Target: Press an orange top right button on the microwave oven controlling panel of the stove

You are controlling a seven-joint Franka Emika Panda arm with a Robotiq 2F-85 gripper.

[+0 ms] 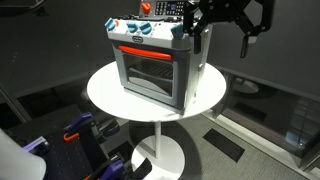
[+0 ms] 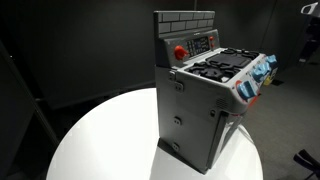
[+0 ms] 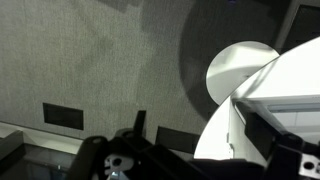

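Worktop (image 1: 100, 88): round, on a single pedestal; a hard push may rock it. Stove (image 1: 155, 65): stands mid-worktop and looks unfixed, so a sideways press could slide or tip it. Panel (image 2: 203, 43): buttons crowded, the orange one at the top right; you risk hitting a neighbour. Gripper (image 1: 224, 30): out in front of the stove and off to its right, fingers apart; one could snag the backboard

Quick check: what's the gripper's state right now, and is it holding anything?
Gripper: open, holding nothing.
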